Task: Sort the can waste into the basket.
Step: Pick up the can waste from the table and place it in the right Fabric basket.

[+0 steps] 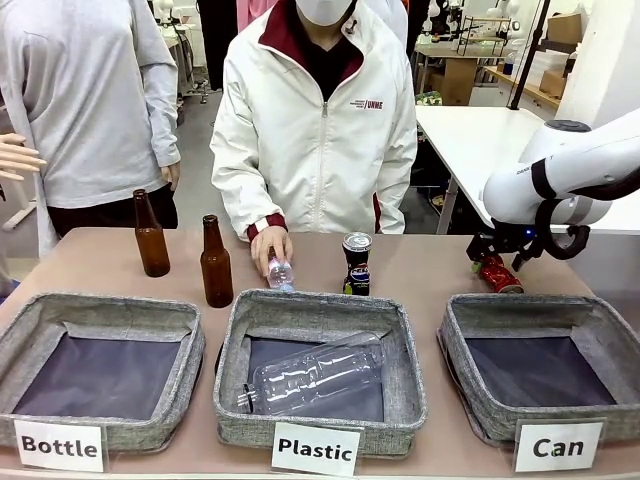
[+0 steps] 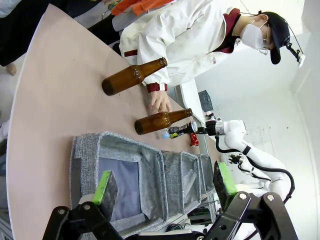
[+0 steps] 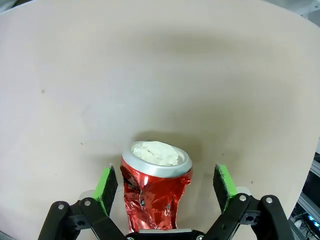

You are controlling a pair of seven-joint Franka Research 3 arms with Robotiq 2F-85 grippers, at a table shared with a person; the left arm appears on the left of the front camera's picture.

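You're at the grasp: your right gripper (image 3: 165, 181) straddles the crushed red can (image 3: 156, 192) on the worktop (image 3: 150, 75) just beyond the basket (image 1: 540, 306), jaws released around it; clench, lift, then drop it in

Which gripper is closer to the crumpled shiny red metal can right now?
Right. The right gripper straddles the crumpled red can, green pads either side with gaps. The left gripper hangs open over the farthest grey fabric basket.

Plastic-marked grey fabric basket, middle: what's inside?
One clear plastic bottle lying on its side on the dark bottom. The near wall of the grey fabric basket covers the bottom's front strip.
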